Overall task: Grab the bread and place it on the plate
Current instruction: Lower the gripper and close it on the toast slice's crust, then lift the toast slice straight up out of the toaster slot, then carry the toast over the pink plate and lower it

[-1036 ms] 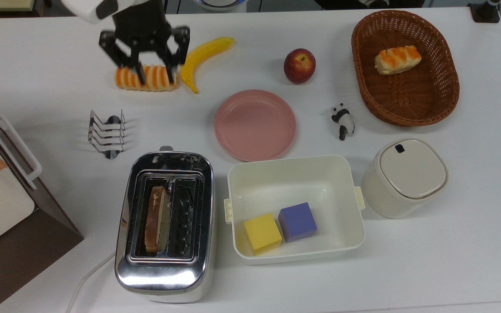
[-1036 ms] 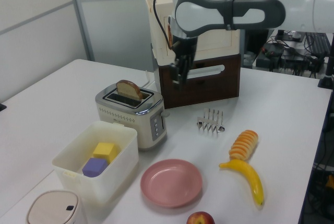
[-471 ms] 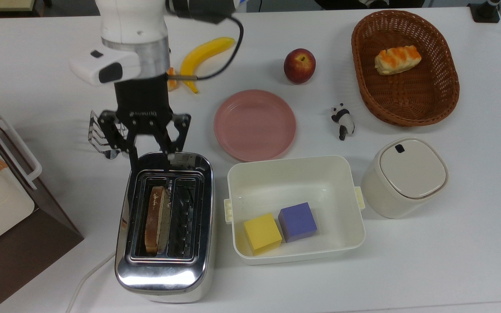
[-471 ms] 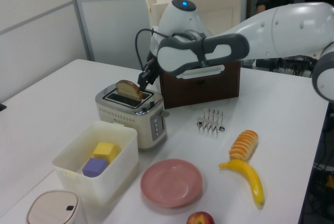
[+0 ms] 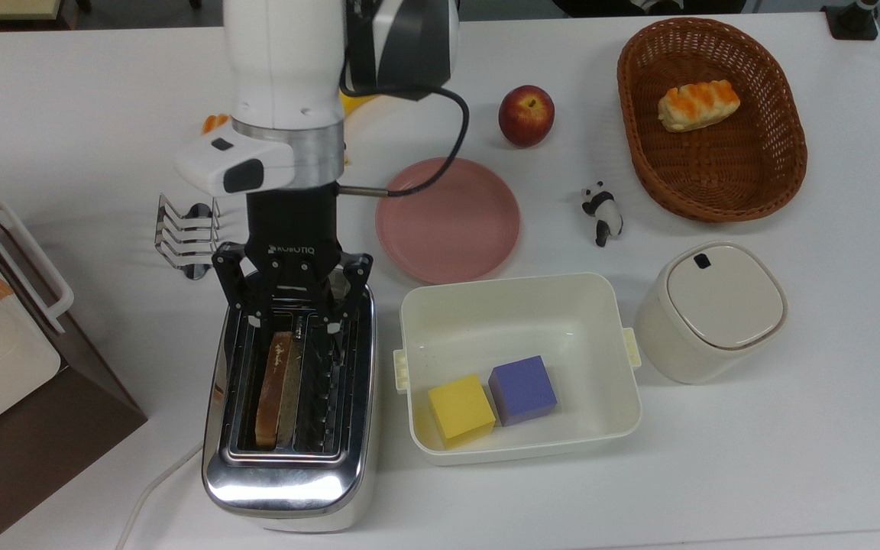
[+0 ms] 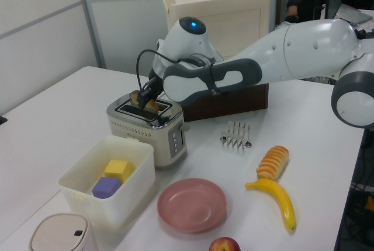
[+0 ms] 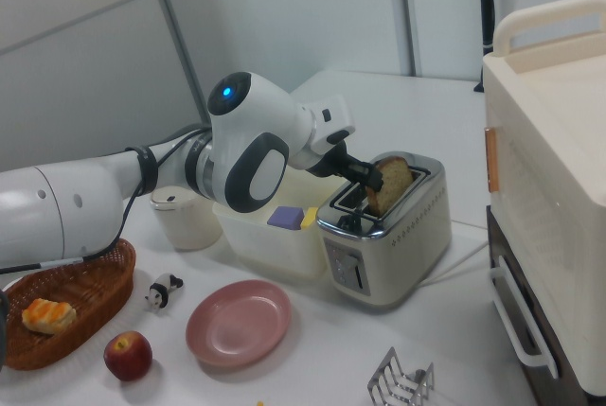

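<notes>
Your gripper (image 5: 292, 325) hangs spread apart over the toaster (image 5: 289, 466); the bread (image 5: 275, 389) stands unlifted in its slot, the pink plate (image 5: 448, 229) bare.

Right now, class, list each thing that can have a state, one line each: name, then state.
Bread: upright in the toaster's slot, not yet lifted.
Toaster: one slot filled, one empty.
Pincer: open, over the toaster's end.
Plate: empty.
Tub: open, holds two blocks.
Canister: lid on.
Basket: holds one pastry.
Rack: empty.
</notes>
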